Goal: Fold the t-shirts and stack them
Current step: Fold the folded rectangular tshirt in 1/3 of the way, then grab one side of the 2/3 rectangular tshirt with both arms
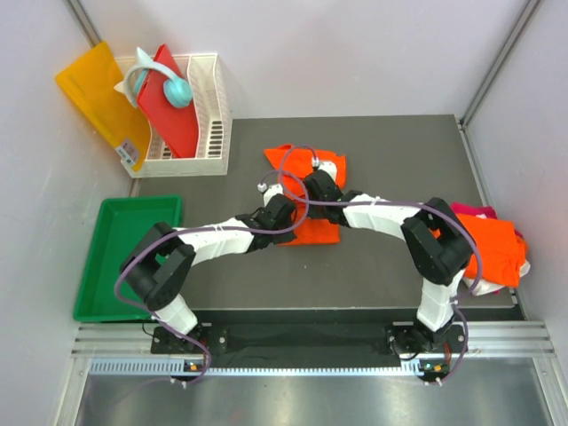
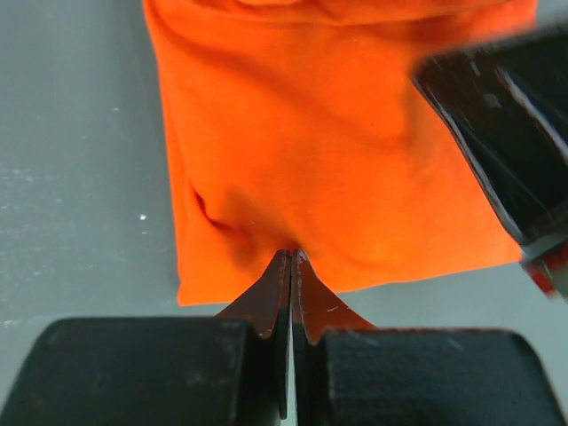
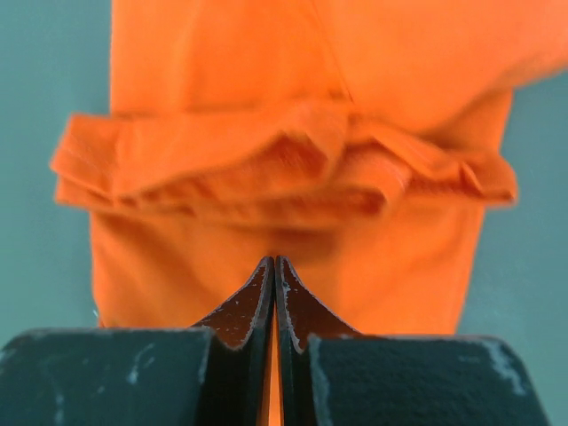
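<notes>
The left arm [image 1: 213, 238] reaches from its base up and to the right across the desk [image 1: 390, 151]. The right arm [image 1: 390, 217] bends at its elbow and reaches left. Both wrists meet over the middle shirt [image 1: 312, 169], which lies at the centre of the desk.

The left fingers [image 2: 271, 297] are pressed together with no gap. Their tips pinch the near hem of the middle shirt, where the cloth puckers into a small crease. The right fingers [image 3: 244, 311] are also together, clamped on the same shirt just below a bunched fold, and orange cloth shows in the slit between them. A black link of the right arm crosses the right edge of the left wrist view.

The desk is flat, matte and dark grey. The middle shirt is soft, bright orange cloth folded into a rough rectangle, with a rumpled band across it. At the desk's right edge lies a loose heap, the spare orange shirt [image 1: 493, 248] partly over a pink shirt [image 1: 475, 213]. All four fingers are thin dark blades, scuffed, on blocky black mounts.
</notes>
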You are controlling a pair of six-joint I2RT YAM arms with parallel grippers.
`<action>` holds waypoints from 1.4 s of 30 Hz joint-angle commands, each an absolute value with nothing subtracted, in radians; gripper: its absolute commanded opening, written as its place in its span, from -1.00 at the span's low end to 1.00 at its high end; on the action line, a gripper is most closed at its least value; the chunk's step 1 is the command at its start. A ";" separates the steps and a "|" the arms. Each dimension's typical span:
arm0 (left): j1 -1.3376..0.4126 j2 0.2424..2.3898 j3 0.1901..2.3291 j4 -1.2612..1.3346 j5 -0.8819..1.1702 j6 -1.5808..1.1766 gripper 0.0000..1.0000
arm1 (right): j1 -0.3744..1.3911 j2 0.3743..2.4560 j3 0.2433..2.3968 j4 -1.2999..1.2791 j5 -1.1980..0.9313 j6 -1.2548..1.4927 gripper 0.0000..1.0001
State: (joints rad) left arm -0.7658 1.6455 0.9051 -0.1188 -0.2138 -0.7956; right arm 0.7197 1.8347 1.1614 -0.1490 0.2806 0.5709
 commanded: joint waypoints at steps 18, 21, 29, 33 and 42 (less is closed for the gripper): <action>-0.764 1.677 0.884 -0.101 -0.170 -0.801 -1.00 | 0.555 2.212 1.788 -0.304 0.270 0.509 -1.00; -0.764 1.675 0.881 -0.120 -0.175 -0.795 -1.00 | 0.528 2.252 1.885 -0.321 0.258 0.499 -1.00; -0.764 1.585 0.882 -0.150 -0.248 -0.746 -0.89 | 0.578 1.979 1.757 -0.284 0.262 0.433 -0.09; -0.764 1.533 0.890 -0.158 -0.284 -0.721 -0.68 | 0.663 1.768 1.454 -0.272 0.330 0.410 0.25; -0.764 1.545 0.879 -0.181 -0.325 -0.710 -0.65 | 0.732 1.493 0.907 -0.221 0.408 0.600 0.19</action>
